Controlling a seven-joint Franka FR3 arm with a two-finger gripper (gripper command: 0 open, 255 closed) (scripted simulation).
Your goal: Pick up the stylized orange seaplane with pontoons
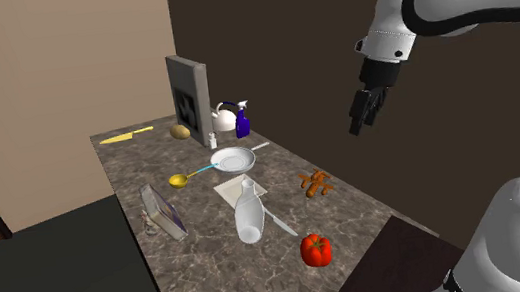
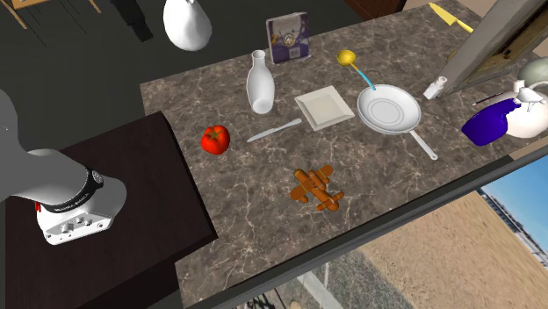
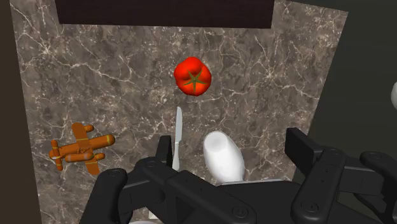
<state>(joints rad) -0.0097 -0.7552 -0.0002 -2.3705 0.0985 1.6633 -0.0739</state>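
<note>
The orange seaplane (image 1: 316,183) (image 2: 315,188) lies flat on the brown marbled countertop (image 1: 212,271), close to the edge by the dark wall. My black gripper (image 1: 358,114) hangs high above that side of the counter, well clear of the plane. In the wrist view the gripper (image 3: 233,153) is open with nothing between its fingers (image 3: 302,149). There the seaplane (image 3: 79,150) lies off to one side of the left finger, while a white bottle (image 3: 224,157) lies right below the gap.
Near the plane are a red tomato (image 1: 316,249) (image 3: 193,76), a white bottle (image 1: 247,212), a knife (image 1: 282,220) and a square white plate (image 2: 324,107). Farther along stand a pan (image 1: 233,159), a yellow spoon (image 1: 179,179), a blue spray bottle (image 1: 241,119), a kettle (image 1: 225,119) and a picture frame (image 1: 163,211).
</note>
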